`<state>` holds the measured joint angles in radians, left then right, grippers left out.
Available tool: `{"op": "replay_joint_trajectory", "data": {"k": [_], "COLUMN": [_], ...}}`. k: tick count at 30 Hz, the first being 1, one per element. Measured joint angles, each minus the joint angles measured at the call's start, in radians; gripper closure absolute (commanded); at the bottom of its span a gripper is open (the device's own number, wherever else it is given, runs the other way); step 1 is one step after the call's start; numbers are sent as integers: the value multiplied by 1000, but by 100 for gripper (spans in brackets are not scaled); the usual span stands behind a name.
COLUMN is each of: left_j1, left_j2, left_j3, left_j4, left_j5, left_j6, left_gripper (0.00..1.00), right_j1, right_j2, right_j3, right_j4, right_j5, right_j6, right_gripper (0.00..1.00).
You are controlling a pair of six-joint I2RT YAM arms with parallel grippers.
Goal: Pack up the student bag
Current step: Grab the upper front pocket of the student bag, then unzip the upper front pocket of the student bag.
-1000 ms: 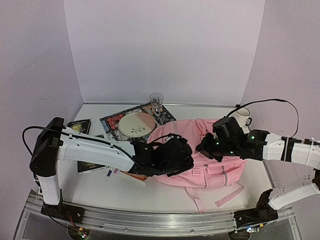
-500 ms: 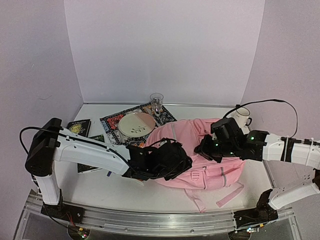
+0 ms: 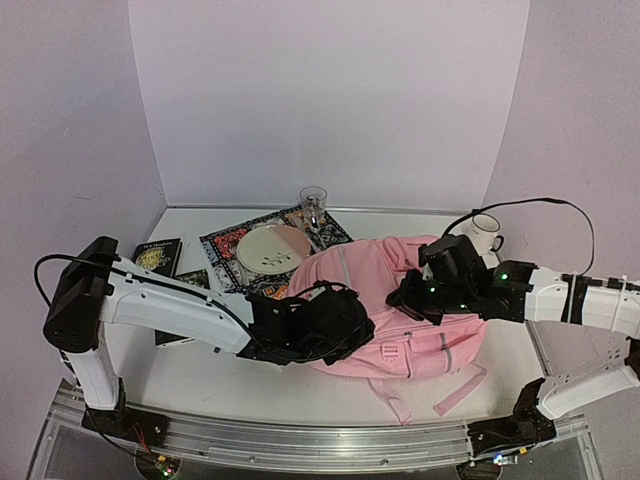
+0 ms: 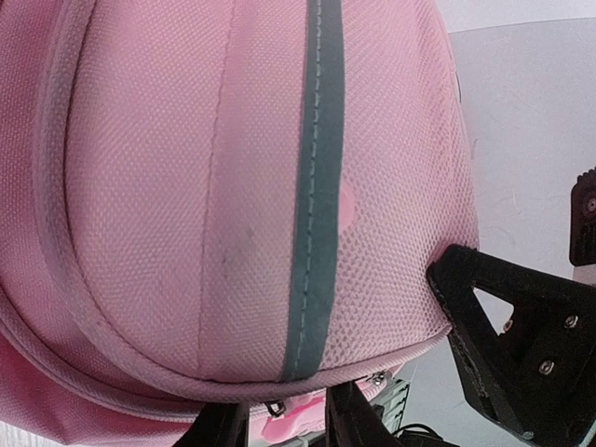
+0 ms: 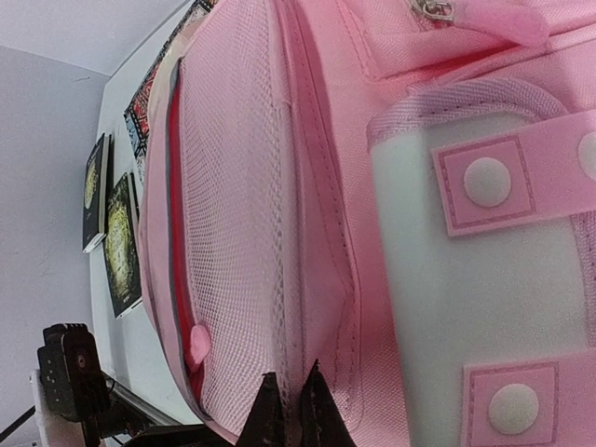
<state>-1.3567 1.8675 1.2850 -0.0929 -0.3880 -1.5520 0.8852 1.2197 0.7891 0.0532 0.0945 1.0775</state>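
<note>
— So, starting at the near edge: what is that pink strip?

— A loose strap (image 3: 455,392) of the student bag (image 3: 365,270), trailing toward the arm bases. The bag itself lies on the table (image 3: 220,375), about midway back between the two arms, and it bulges upward.

— And the left gripper?

— The left gripper (image 4: 287,430) sits low at the bag's near-left side, against the zip seam. Its fingers stand a little apart with a pink zip tab (image 4: 296,421) between them. Whether they actually clamp it, I cannot tell. I judge it is placed there to work the zip.

— Why is the other one on top?

— The right gripper (image 5: 291,410) has its tips pressed together on a ridge of the bag's fabric, beside the mesh panel. That looks like a bracing hold. It pulls the soft cloth taut so the zip can run without dragging the whole bag along.

— And beyond the bag?

— To the left lie books (image 3: 158,254), probably the cargo, since they are within the left arm's reach. Next to them is a patterned mat (image 3: 225,243) carrying a plate (image 3: 272,248), just beside the bag's far-left edge. A glass (image 3: 313,200) stands at the mat's back edge, and a mug (image 3: 487,235) sits far right, behind the right arm.
</note>
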Motion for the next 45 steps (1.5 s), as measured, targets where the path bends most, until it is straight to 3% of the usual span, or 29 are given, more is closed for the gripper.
{"op": "replay_joint_trajectory", "data": {"k": [8, 17, 25, 38, 45], "left_j1": [-4, -7, -5, 3, 18], "left_j2": [3, 3, -33, -108, -119], "left_j3": [0, -11, 7, 37, 86], "left_j4": [-3, -12, -149, -312, -408], "left_j5": [-20, -25, -8, 64, 74], "left_j6": [11, 34, 154, 507, 700], "left_gripper": [100, 100, 100, 100, 100], "right_j1": [0, -1, -39, -275, -319], "right_j2": [0, -1, -16, -96, -77], "right_j3": [0, -10, -6, -4, 37], "right_j4": [5, 6, -36, -164, -218], "right_j5": [-1, 0, -37, -355, -409], "right_j6": [-9, -49, -168, -450, -563], "right_gripper": [100, 100, 100, 100, 100]}}
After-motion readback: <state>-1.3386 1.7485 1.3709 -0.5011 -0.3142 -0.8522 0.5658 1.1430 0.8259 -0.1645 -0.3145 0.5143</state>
